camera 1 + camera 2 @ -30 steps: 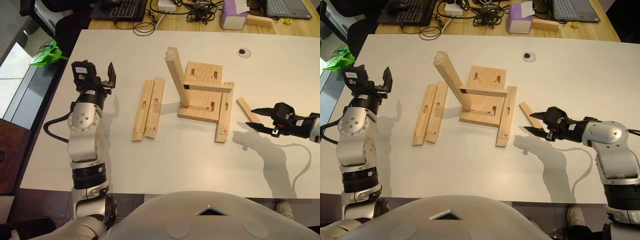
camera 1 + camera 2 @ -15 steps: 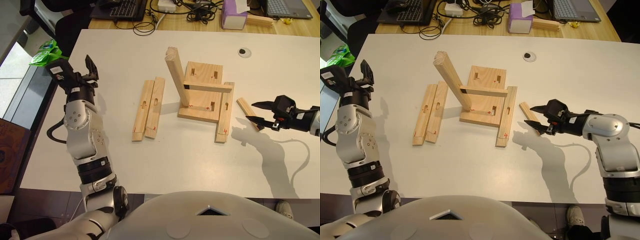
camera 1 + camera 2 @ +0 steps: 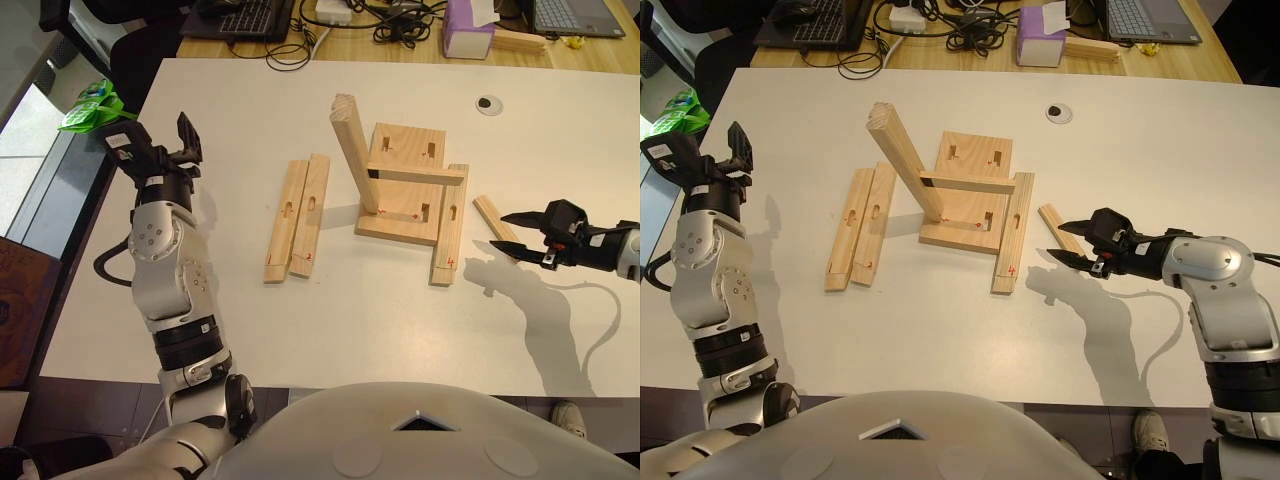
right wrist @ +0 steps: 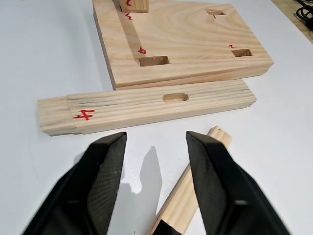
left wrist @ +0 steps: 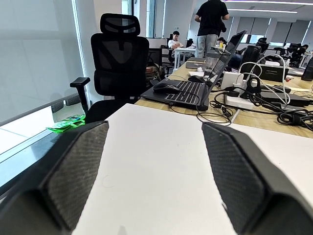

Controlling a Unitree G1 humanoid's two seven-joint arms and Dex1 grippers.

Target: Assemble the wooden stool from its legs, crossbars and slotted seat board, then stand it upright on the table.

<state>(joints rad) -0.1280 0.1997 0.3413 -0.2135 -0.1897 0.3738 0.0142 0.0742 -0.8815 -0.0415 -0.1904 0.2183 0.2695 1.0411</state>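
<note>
Only one leg (image 3: 352,150) stands in the seat (image 3: 402,205), a crossbar (image 3: 418,175) on it; three legs (image 3: 298,218) lie loose; left gripper (image 5: 155,147) and right gripper (image 3: 497,231) jaws open, empty

The white counter (image 3: 300,320) carries a seat board (image 3: 400,200) near its middle. Two legs (image 3: 310,215) lie leftward, and a third leg (image 3: 451,225) and a crossbar (image 3: 494,221) rightward.

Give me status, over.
Left pincer open, empty, far left. Right pincer open at loose crossbar. Seat board holds one leg. Nothing in the way.
</note>
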